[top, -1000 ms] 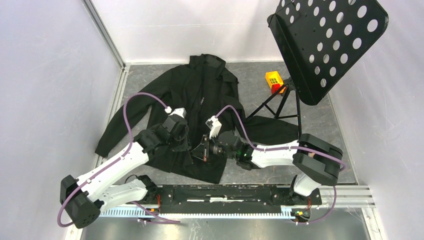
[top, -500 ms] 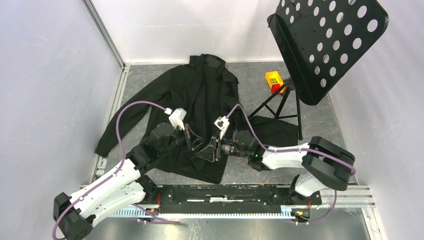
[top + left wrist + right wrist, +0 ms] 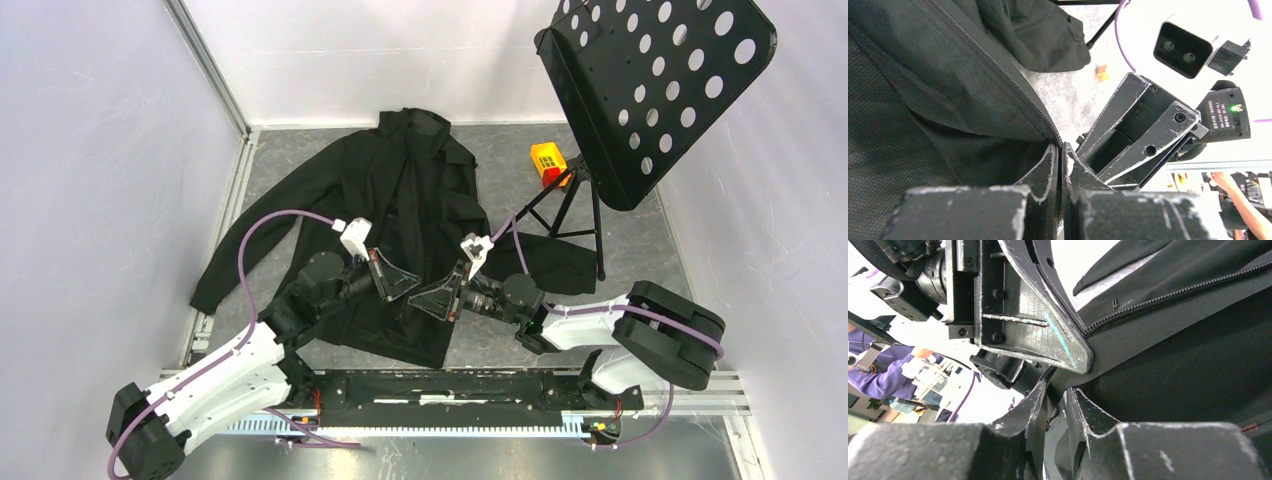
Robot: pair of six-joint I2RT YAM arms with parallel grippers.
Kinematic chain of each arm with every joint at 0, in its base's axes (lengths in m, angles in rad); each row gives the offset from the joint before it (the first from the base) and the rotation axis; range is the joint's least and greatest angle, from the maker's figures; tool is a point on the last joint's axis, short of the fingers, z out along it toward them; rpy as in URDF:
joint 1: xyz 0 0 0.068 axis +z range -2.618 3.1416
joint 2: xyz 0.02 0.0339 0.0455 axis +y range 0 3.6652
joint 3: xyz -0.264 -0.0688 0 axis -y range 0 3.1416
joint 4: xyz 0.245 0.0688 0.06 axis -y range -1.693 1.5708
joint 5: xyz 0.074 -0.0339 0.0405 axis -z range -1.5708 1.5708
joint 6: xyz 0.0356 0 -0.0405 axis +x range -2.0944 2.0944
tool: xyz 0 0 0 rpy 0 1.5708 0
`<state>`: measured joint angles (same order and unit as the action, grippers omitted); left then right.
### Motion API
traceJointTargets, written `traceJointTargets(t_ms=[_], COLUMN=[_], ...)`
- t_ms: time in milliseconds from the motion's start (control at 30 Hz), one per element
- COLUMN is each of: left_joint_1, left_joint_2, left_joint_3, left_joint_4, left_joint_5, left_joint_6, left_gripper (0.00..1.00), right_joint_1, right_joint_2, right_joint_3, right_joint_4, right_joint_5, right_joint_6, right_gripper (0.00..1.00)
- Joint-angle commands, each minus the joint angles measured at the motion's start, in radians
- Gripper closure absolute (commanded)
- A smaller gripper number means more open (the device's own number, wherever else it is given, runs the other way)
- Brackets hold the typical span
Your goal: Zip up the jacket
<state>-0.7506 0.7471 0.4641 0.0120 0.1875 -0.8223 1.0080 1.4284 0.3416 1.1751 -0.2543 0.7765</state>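
Jacket point(image 3: 425, 180) edge inside left claw point(image 3: 1060, 151), right claw point(image 3: 1055, 393)

At the upper right we see a black perforated music stand point(image 3: 655, 85), its desk tilted above tripod legs. Just left of them, a small orange-and-yellow block point(image 3: 547, 160) sits on the grey table point(image 3: 500, 150).

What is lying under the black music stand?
Under the music stand, an orange and yellow block and one sleeve of the jacket lie by its legs. Whatever is behind its tilted perforated plate is covered.
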Motion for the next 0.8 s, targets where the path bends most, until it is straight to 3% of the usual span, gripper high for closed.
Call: traceJointTargets(t_ms=[0, 167, 600, 767], left_joint_1=[-0.003, -0.003, -0.002, -0.003], left_joint_2=[-0.023, -0.014, -0.007, 0.001], left_joint_3=[-0.02, -0.031, -0.047, -0.051], left_joint_4=[0.142, 0.202, 0.263, 0.287], left_joint_5=[0.049, 0.075, 0.107, 0.133], left_joint_6=[-0.096, -0.148, -0.203, -0.224], left_gripper=[0.98, 0.98, 0.98, 0.98], right_joint_1=[-0.002, -0.002, -0.007, -0.008], right_joint_2=[0.002, 0.016, -0.035, 0.003], right_joint_3=[-0.001, -0.017, -0.095, -0.053], right_joint_4=[0.117, 0.137, 0.172, 0.205], right_joint_5=[-0.002, 0.0, 0.004, -0.035], right_joint_6=[-0.004, -0.009, -0.05, -0.042], right_gripper=[0.71, 0.58, 0.52, 0.5])
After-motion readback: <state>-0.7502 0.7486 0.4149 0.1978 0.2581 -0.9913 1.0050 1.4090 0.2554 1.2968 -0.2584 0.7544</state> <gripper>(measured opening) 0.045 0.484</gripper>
